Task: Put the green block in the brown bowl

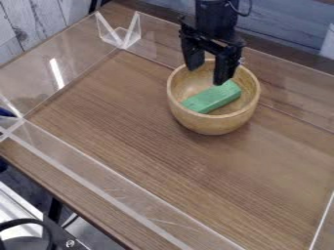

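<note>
Your green block (213,98) lies inside the brown bowl (189,117). The gripper (210,66) hangs above it, fingers spread and empty: lift straight up, clear of the rim.

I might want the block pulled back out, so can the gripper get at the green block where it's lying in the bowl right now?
Probably yes. The gripper hangs open just above the brown bowl, and the green block lies uncovered inside, nothing over it.

Looks like a lab robot bench: wood-grain table (144,137) fenced by clear acrylic walls (78,176), whitewashed plank wall (39,24) behind, black arm (212,20) hanging over it.
</note>
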Controlling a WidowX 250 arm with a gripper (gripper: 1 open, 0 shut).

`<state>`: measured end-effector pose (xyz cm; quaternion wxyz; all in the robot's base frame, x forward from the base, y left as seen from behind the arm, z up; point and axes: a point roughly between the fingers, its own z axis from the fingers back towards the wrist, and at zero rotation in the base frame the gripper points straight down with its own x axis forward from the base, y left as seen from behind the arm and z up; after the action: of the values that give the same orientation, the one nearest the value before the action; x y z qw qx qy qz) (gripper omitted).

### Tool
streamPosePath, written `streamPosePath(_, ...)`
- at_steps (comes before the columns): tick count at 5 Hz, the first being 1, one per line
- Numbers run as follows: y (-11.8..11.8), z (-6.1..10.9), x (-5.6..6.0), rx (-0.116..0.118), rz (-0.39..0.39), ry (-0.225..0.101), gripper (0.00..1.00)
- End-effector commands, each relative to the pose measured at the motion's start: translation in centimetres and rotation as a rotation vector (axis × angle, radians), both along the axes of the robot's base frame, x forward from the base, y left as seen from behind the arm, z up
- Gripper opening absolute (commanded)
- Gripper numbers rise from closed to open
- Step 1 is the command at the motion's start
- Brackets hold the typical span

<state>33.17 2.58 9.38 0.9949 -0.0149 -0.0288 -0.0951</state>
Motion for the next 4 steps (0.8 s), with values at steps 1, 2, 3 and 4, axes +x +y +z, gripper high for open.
streamPosePath(1,0.4,2.6,1.0,0.012,0.01,-0.098,1.0)
streamPosePath(2,0.3,2.1,1.3,0.012,0.01,-0.098,1.0)
streamPosePath(3,0.1,1.5,1.5,0.013,0.007,-0.095,1.0)
streamPosePath(4,0.0,1.0,1.7,0.013,0.005,-0.094,1.0)
